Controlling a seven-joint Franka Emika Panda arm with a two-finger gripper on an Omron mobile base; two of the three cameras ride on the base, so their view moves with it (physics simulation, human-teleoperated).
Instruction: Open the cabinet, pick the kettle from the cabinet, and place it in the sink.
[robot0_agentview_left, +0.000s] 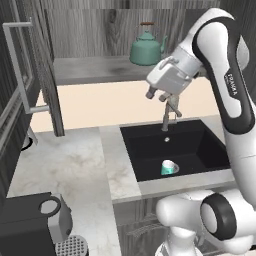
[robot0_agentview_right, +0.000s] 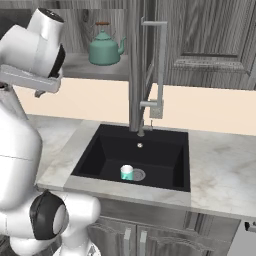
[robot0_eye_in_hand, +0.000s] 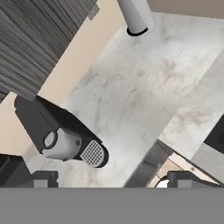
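Observation:
The cabinet (robot0_agentview_left: 90, 70) stands open, its left door (robot0_agentview_left: 20, 85) swung out toward me with its long pale bar handle. A teal kettle (robot0_agentview_left: 146, 47) with a brown-topped handle stands upright on the cabinet shelf, also in the right base view as the kettle (robot0_agentview_right: 105, 50). My gripper (robot0_agentview_left: 157, 96) hangs open and empty in front of and below the kettle, well in front of the black sink (robot0_agentview_left: 150, 150). In the hand view the open gripper (robot0_eye_in_hand: 113, 181) looks down at the marble counter. The sink (robot0_agentview_right: 100, 150) lies under the shelf.
A small teal-and-white cup (robot0_agentview_left: 169, 167) sits in the basin near the drain. The grey faucet (robot0_agentview_left: 170, 116) rises well behind my hand. A dark coffee machine (robot0_agentview_left: 35, 220) stands on the counter at the left, and the swung-out door (robot0_agentview_right: 135, 65) stands over the counter beside the sink.

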